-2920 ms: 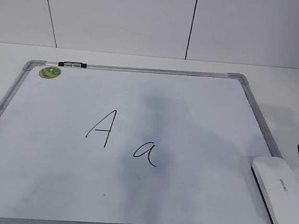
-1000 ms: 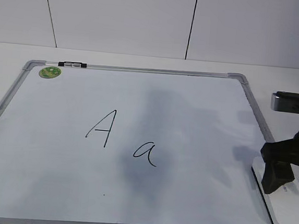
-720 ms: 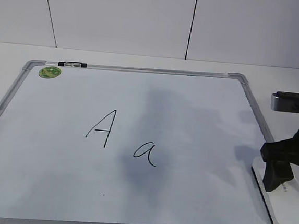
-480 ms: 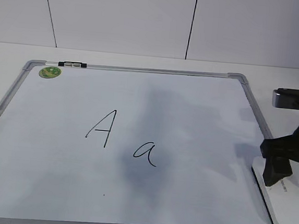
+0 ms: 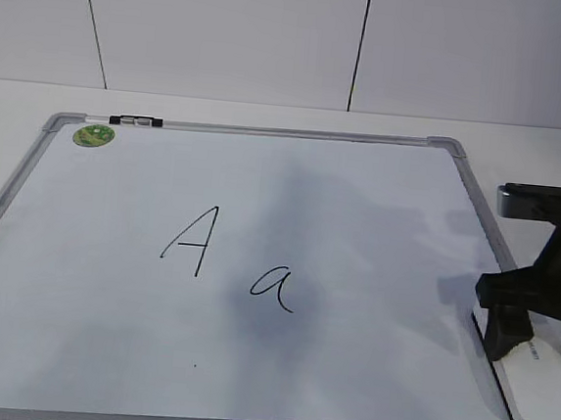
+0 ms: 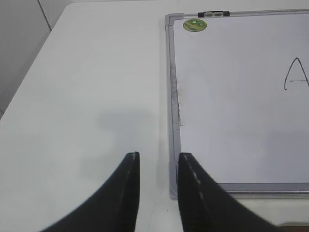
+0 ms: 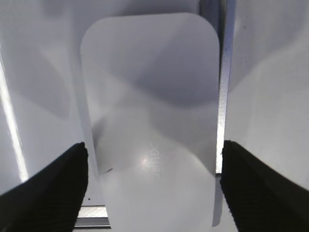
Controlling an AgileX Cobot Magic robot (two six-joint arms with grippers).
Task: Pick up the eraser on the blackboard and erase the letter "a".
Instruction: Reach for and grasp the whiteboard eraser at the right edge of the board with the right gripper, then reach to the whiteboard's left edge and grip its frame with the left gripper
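Observation:
The blackboard [image 5: 358, 227] is a white board with a silver frame, lying flat on the table. A small cursive letter "a" [image 5: 273, 288] is written near its middle, right of a taller capital "A" [image 5: 191, 241]. The white eraser [image 5: 540, 385] lies at the board's near right corner, over the frame. My right gripper [image 5: 535, 335] is open just above it, one finger on each long side; the right wrist view shows the eraser [image 7: 149, 121] between the two fingers [image 7: 153, 169], not gripped. My left gripper [image 6: 158, 166] is open and empty over the table, off the board's left corner.
A green round sticker [image 5: 94, 136] and a black clip [image 5: 136, 121] sit at the board's far left corner. The board's left frame [image 6: 173, 96] runs beside my left gripper. A white tiled wall stands behind the table.
My right gripper came in from the right edge and has sunk lower over the eraser, straddling it. The eraser and the letters have not moved.

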